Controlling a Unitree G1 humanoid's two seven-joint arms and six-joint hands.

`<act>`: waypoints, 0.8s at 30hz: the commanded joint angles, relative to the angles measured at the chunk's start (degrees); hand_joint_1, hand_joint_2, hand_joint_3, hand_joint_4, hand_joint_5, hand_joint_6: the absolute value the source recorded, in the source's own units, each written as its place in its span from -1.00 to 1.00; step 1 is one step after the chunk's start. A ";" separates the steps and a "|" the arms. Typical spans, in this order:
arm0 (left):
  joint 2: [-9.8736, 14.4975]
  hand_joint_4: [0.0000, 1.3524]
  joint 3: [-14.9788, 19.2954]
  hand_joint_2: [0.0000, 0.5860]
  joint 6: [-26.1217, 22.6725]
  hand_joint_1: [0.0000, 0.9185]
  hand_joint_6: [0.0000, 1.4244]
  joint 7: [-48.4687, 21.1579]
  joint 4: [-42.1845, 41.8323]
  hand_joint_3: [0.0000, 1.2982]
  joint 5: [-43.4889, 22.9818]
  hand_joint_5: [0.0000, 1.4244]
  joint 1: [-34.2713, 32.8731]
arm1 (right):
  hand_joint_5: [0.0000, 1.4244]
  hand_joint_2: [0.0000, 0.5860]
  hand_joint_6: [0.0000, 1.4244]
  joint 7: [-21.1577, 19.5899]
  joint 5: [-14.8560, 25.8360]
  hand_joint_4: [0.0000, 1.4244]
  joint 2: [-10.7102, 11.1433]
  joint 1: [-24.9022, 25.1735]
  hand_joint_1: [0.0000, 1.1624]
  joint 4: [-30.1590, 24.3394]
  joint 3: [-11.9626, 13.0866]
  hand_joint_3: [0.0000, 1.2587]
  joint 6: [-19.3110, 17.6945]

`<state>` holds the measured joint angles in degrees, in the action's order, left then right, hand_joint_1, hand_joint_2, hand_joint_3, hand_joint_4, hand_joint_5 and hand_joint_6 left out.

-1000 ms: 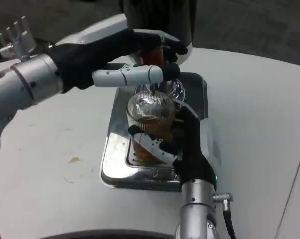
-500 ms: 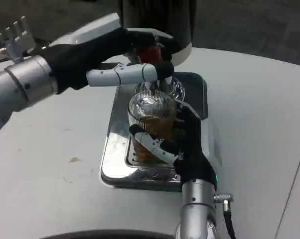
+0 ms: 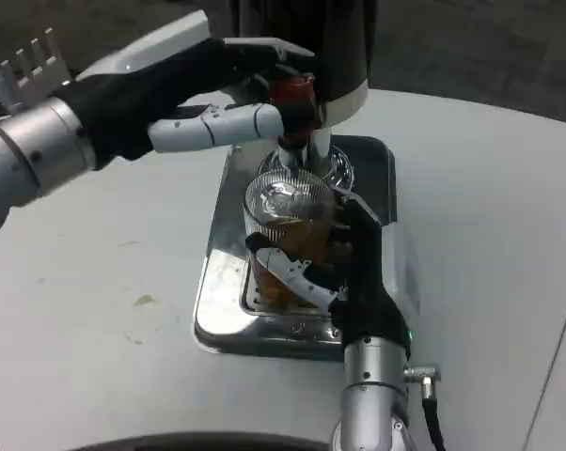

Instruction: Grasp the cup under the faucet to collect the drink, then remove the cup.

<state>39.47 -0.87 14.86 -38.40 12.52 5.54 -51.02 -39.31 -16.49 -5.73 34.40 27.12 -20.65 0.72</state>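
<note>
- Nearest us, our right hand (image 3: 344, 282) comes up from the bottom edge on its silver forearm; its black and white fingers (image 3: 292, 268) wrap the lower half of the cup (image 3: 288, 235), so we judge it held, not merely touched.
- The cup is clear ribbed plastic, upright, part-filled with amber drink. It is held above the grate of the shiny steel drip tray (image 3: 222, 310), directly below the faucet (image 3: 297, 150).
- Handling, as we judge it: thin walls will flex under a hard squeeze and could push liquid over the rim; the ribs give some purchase, though any splash would make them slick. With drink inside it carries real weight low down, and it must stay level.
- Best hold looks like where we already are, around the lower-middle of the body, fingers on one side and thumb opposite, well clear of the soft rim.
- The tray sits on the white table (image 3: 95, 282), which shows a small stain at the left.
- Farther back, our left hand (image 3: 222, 99) reaches in from the left and closes on the red tap lever (image 3: 290, 94) at the foot of the dark dispenser (image 3: 311, 38); fingers curl over it, one long finger lying just beneath.
- We cannot tell whether drink is flowing right now.
</note>
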 commanded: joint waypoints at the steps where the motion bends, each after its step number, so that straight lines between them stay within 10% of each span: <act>1: -0.13 -0.55 1.82 -0.62 1.25 -1.00 -0.45 1.46 0.09 -0.55 -1.61 -0.44 1.38 | -0.17 -0.18 -0.21 -1.17 0.74 -0.27 -10.24 0.70 0.28 -2.13 0.14 -0.24 -0.92; 24: -0.38 -0.47 4.01 -0.64 2.73 -1.00 -0.40 3.90 0.58 -0.50 -3.46 -0.38 1.65 | -0.07 -0.16 -0.14 -0.88 -1.30 -0.17 -6.98 -2.92 0.34 -6.78 -0.99 -0.13 -0.88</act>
<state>39.36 2.43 16.49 -35.51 12.55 2.62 -50.23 -39.36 -16.70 -5.77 32.52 22.93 -21.26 0.85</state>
